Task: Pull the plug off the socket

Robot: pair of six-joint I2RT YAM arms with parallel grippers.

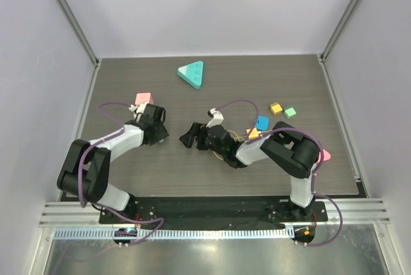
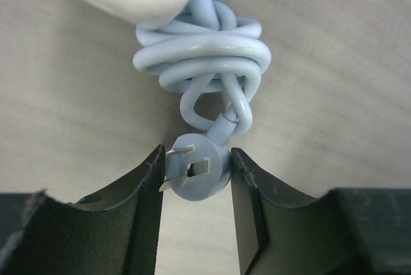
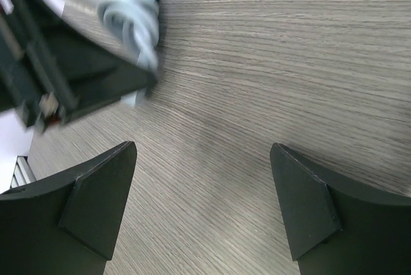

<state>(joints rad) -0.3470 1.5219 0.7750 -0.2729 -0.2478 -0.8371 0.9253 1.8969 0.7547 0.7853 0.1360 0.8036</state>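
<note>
Wooden table (image 1: 128, 76): one plug (image 2: 199, 173) clamped in left jaws; right jaws gape empty.

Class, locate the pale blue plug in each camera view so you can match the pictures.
Top external: left of centre, hidden under the left pincer.
Left wrist: plug bottom centre, clamped between its fingers.
Right wrist: not clearly visible; only its coiled cable, upper left.
Shared landmark: the left pincer.

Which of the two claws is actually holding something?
The left gripper: it is shut on the pale blue plug, whose prongs are showing. The right gripper stands wide open over the table, holding nothing.
</note>
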